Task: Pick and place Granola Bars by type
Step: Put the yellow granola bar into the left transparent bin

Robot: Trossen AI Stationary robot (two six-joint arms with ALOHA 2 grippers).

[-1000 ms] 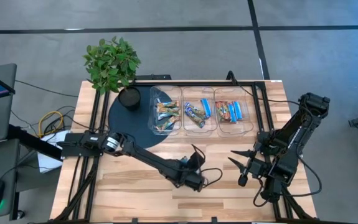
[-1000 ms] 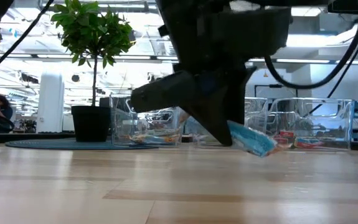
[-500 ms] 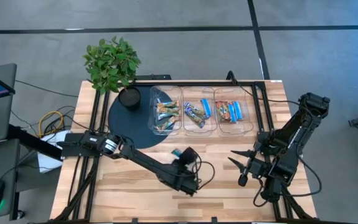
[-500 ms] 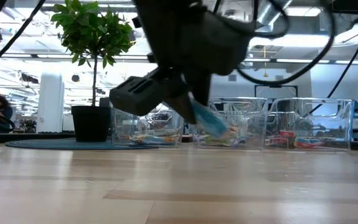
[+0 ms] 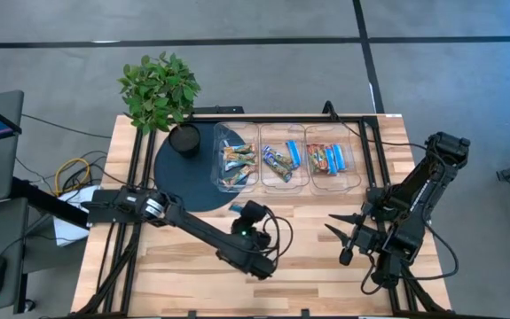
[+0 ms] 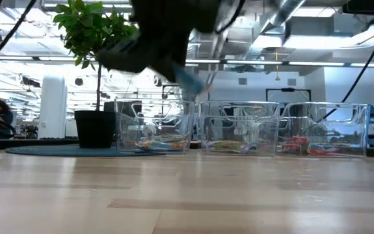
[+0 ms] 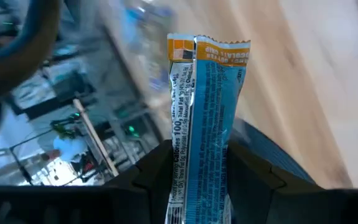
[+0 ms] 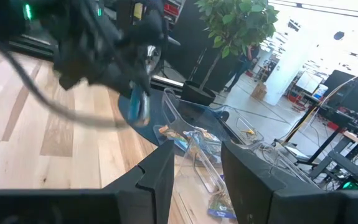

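Observation:
A blue-wrapped granola bar (image 7: 207, 106) sticks out from my left gripper (image 7: 203, 158), which is shut on it above the table's middle (image 5: 239, 213), just in front of the bins. The low view shows that bar (image 6: 190, 81) in the air, above the bins' rims. Three clear bins stand in a row at the back: the left one (image 5: 237, 161) holds green-tan bars, the middle one (image 5: 281, 161) blue bars, the right one (image 5: 330, 161) red-orange bars. My right gripper (image 5: 331, 225) waits open at the right, nothing between its fingers. My left gripper pinches the blue bar between its two fingers near one end (image 7: 198, 180). The rest of the wrapper stands out forward past the fingertips, along the fingers. The fingers slant downward toward the far left. The bar is lifted clear of the table.
A potted plant (image 5: 159, 89) stands on a dark round mat (image 5: 188, 182) at the back left, beside the left bin. Bare wooden table (image 5: 325, 275) lies in front of the bins. Black frame rails (image 5: 365, 155) run along the table's sides.
My left gripper has risen and gone toward the table's far edge and left, toward the bins, tipping from pointing steeply down to a shallower slant. The blue bar went with it, from just above the table to above the bins' rims.

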